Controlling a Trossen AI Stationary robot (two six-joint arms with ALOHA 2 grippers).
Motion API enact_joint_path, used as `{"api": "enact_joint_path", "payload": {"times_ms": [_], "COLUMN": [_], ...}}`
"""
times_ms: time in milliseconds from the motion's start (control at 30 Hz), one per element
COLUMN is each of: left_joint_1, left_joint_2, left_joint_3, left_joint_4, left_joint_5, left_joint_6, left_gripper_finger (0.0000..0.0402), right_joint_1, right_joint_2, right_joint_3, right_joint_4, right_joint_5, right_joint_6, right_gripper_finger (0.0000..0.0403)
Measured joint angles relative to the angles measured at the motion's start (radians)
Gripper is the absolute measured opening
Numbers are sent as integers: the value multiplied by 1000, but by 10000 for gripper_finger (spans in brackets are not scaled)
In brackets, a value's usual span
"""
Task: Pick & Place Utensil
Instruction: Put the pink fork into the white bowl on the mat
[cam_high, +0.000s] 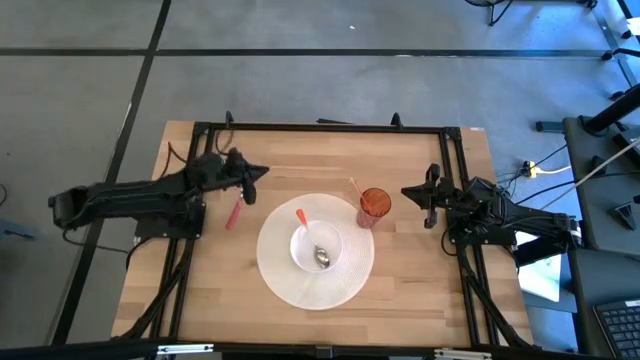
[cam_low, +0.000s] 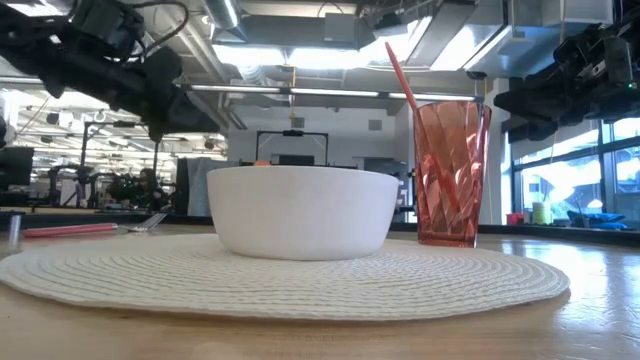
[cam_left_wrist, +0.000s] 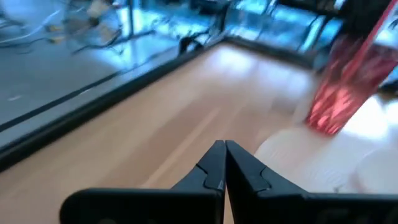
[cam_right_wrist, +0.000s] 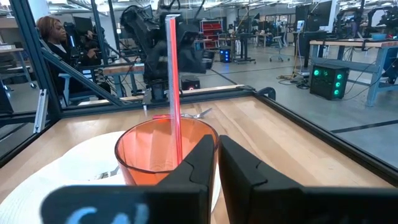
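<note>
A red-handled fork (cam_high: 234, 214) lies flat on the wood left of the round white placemat (cam_high: 275, 275); in the low view it is the fork (cam_low: 75, 229). A white bowl (cam_high: 303, 252) stands on the mat with an orange-handled spoon (cam_high: 318, 250) inside. A red translucent cup (cam_high: 374, 205) at the mat's far right edge holds a thin red stick (cam_right_wrist: 173, 81) leaning on its rim. My left gripper (cam_left_wrist: 225, 152) is shut and empty, raised just beyond the fork's far end. My right gripper (cam_right_wrist: 217, 146) is shut and empty, right of the cup.
A black frame (cam_high: 320, 127) runs along the table's far edge and both sides. Bare wood lies between the fork and the mat and beyond the mat's far side. A person (cam_right_wrist: 53, 34) sits in the room beyond the table.
</note>
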Motion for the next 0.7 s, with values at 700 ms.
{"api": "enact_joint_path", "payload": {"times_ms": [700], "left_joint_1": [-190], "left_joint_2": [-105], "left_joint_3": [135], "left_joint_4": [-618], "left_joint_5": [-326], "left_joint_6": [-305], "left_gripper_finger": [2], "right_joint_1": [0], "right_joint_2": [0], "right_joint_3": [0], "right_joint_4": [0], "right_joint_5": [-1], "right_joint_6": [4], "right_gripper_finger": [26]}}
